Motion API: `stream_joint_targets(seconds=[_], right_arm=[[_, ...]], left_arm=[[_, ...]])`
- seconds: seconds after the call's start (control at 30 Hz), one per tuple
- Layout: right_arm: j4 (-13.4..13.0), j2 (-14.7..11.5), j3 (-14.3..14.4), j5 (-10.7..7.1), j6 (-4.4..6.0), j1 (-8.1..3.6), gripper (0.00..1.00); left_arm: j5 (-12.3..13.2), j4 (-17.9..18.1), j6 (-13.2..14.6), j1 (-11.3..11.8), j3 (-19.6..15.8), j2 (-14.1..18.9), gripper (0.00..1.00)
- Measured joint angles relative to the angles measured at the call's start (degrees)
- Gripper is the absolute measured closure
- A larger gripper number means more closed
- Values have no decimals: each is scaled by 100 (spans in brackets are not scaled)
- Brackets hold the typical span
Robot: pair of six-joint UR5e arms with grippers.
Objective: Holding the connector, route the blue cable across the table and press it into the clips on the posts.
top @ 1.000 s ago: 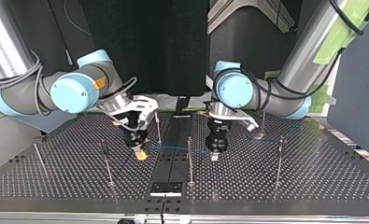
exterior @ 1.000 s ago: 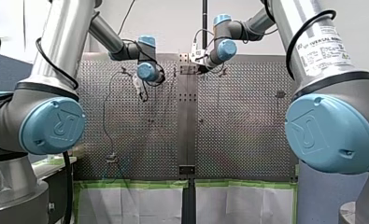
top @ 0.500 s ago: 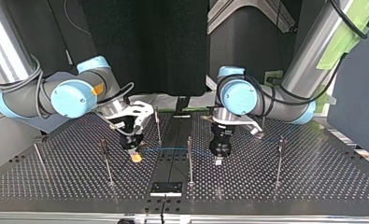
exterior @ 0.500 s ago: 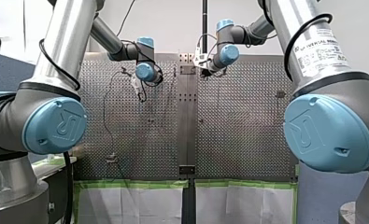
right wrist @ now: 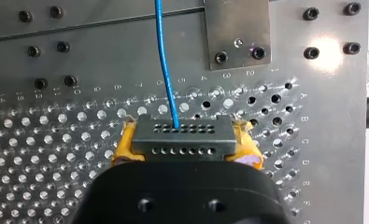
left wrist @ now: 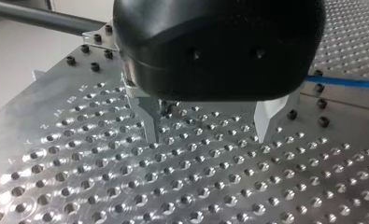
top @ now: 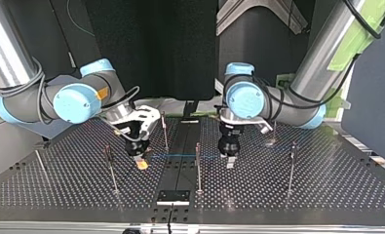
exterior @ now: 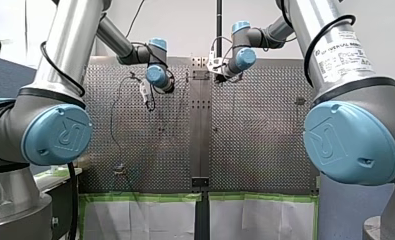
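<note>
Top view: left of centre, my right gripper (top: 142,164) clenches the connector (right wrist: 182,140) in yellow pads. The blue cable (top: 180,156) stretches rightward past the middle post (top: 198,168). My left gripper (left wrist: 209,134) hangs released and empty, just right of that post. Routing looks begun, with pressing into the clips seemingly left to do — whether any clip holds it is too small to tell.

A robot with 2 silver tubular arms (exterior: 70,45), pale blue joint caps (exterior: 57,135) and black cables (exterior: 74,200). The right arm (exterior: 305,25) bears a white Universal Robots label (exterior: 346,54). The left gripper (left wrist: 210,135) is black with metal fingers (left wrist: 150,123); the right gripper's (right wrist: 184,140) pads (right wrist: 124,148) are yellow.
</note>
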Motion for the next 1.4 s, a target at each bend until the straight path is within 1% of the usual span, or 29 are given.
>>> stream_joint_targets(seconds=[0.1, 0.23, 0.37, 0.53, 0.63, 0.77, 0.87, 0.93, 1.0, 1.1, 1.23, 1.4], right_arm=[[5, 0, -1, -9, -5, 0, 100], [9, -6, 0, -13, -10, -5, 100], [8, -8, -1, -13, -12, -8, 100], [7, -14, -1, -14, -13, -10, 100], [13, -19, -1, -13, -13, -8, 100], [17, -31, -2, -14, -10, -8, 100], [17, -39, -2, -14, -6, -9, 100], [20, -41, -2, -13, -2, -9, 100], [24, -45, -2, -10, -4, -8, 100], [35, -54, -3, 52, -13, -10, 100], [42, -66, -4, 113, -14, -40, 100], [50, -77, -4, 125, 1, -80, 100]], left_arm=[[26, -121, -3, -53, -69, 89, 0], [67, -327, -23, -159, -270, 298, 0], [194, -294, -98, -238, -464, 494, 0], [430, -239, -165, -333, -730, 760, 0], [481, -298, -132, -383, -877, 907, 0], [475, -427, -45, -480, -1033, 1118, 0], [438, -432, -10, -578, -1082, 1274, 0], [373, -373, -1, -665, -1091, 1377, 0], [277, -277, 3, -771, -1085, 1462, 0], [132, -131, 10, -921, -1047, 1504, 0], [-77, 44, 40, -1132, -898, 1433, 0], [-340, -61, 207, -1394, -646, 1207, 0]])
